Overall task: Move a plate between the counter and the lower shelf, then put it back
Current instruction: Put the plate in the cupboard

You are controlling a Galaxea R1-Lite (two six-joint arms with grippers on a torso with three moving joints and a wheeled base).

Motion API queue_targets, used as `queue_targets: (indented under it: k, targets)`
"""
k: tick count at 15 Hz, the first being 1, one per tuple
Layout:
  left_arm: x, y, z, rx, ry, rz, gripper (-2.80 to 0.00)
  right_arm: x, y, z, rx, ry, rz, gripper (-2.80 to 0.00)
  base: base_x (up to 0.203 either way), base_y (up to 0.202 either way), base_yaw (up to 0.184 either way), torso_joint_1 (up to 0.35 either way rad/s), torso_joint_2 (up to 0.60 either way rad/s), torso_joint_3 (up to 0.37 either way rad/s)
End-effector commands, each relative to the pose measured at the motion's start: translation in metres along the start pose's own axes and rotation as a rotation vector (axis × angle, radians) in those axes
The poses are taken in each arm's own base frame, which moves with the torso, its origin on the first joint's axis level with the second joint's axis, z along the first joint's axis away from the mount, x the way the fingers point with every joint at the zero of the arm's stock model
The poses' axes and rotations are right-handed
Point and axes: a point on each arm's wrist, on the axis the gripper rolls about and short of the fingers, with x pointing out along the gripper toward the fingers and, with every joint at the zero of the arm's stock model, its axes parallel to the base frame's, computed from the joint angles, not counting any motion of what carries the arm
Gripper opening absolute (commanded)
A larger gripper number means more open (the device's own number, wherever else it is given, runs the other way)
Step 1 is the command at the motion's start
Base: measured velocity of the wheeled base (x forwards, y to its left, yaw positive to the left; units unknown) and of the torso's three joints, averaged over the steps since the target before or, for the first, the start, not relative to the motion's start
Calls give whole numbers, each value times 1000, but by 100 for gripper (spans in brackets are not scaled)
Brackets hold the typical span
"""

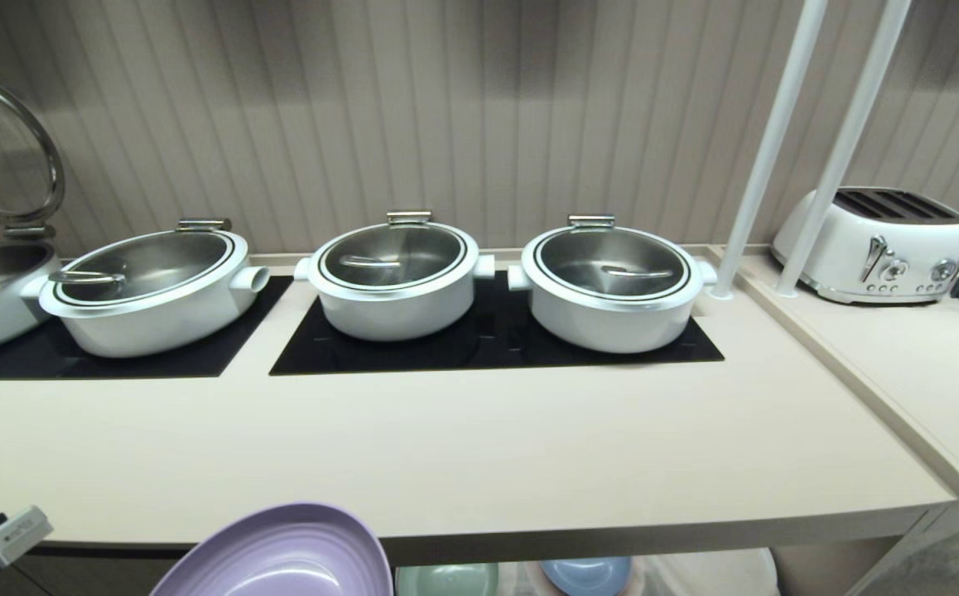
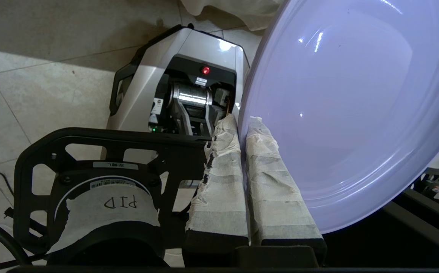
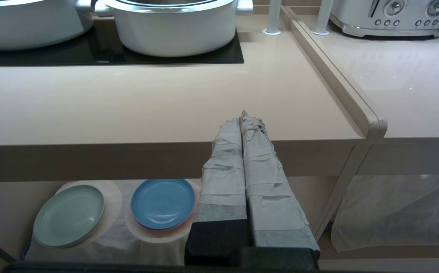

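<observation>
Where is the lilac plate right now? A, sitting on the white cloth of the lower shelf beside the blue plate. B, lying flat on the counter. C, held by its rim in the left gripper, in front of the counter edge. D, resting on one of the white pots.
C: the left gripper is shut on the rim of the plate, which sits tilted below the front edge of the counter.
</observation>
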Motion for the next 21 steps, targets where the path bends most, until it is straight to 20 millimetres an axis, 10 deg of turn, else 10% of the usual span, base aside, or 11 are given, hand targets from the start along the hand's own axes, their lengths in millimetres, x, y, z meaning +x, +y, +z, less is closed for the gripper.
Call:
queue_targets:
  k: [1,21]
  targets:
    - [-1,0,-1,0,-1,-3,-280,0,0,0,0,0,0,-280,0,0,0,0,0,0]
    - [-1,-1,0,7,-12,2,-280,0,0,0,0,0,-2,-280,0,0,0,0,0,0]
